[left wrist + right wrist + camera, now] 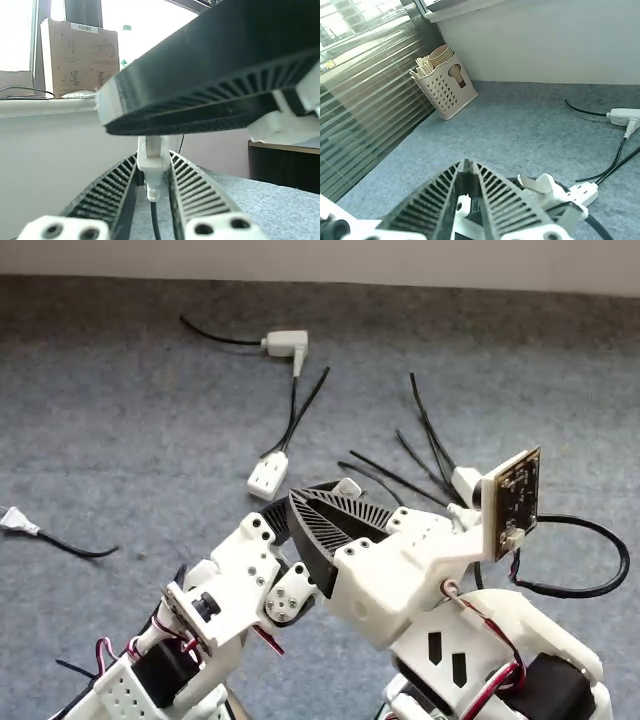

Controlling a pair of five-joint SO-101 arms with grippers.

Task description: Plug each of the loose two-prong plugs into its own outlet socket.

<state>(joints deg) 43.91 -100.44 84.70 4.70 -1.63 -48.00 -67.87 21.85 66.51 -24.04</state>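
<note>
Jaws clenched on a white plug, the left gripper grasps it by the body, with a black cord trailing from it. The right gripper has its jaws drawn together at the tips, and whether they pinch anything cannot be told. One of its fingers crosses just above the held plug. Grey carpet lies under both and runs to a white wall, where one beige basket stands. Two white sockets lie ahead of the jaws: a near socket block and a far socket block. One loose plug lies well off to the left gripper's side.
</note>
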